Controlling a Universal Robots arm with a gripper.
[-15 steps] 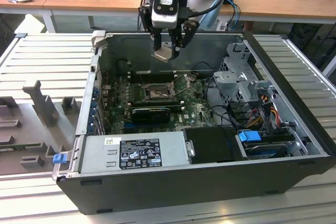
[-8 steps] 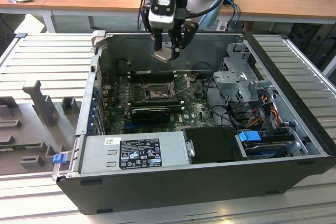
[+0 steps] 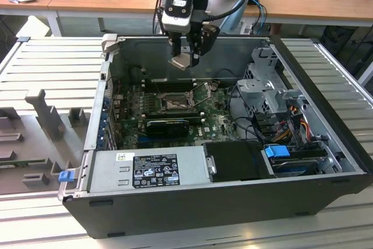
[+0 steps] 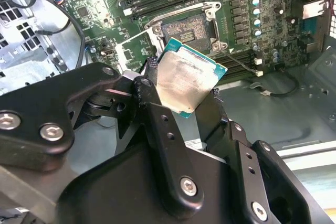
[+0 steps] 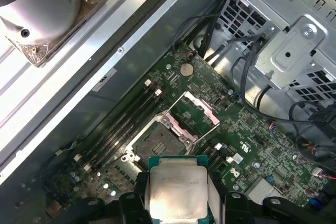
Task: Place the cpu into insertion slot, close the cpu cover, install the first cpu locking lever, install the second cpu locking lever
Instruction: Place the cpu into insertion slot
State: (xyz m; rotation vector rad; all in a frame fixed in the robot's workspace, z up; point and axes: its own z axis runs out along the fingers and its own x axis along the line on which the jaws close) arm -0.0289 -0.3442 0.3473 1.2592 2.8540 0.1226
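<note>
On the exterior view's left you have a grey moulded fixture (image 3: 35, 138) lying beside the open computer case (image 3: 204, 208). Moving across, the power supply (image 3: 151, 170) sits along the case's near wall, with the green motherboard (image 3: 215, 118) behind it. Over the middle of that board your gripper (image 3: 187, 56) hangs with its fingers (image 4: 152, 103) clamped on opposite edges of the cpu (image 3: 181, 62). The chip is tilted, silvery top showing in both wrist views (image 4: 190, 82) (image 5: 176, 192), and is well clear of the board. Below it the insertion slot (image 5: 157, 144) lies bare, its greyish pin field exposed. The cpu cover (image 5: 195, 113) is swung open and lies just beside the slot (on the side toward the round coin cell). Further to the exterior view's right stands the metal drive cage (image 3: 265, 88), then a bundle of coloured cables (image 3: 297, 122) against the case wall.
</note>
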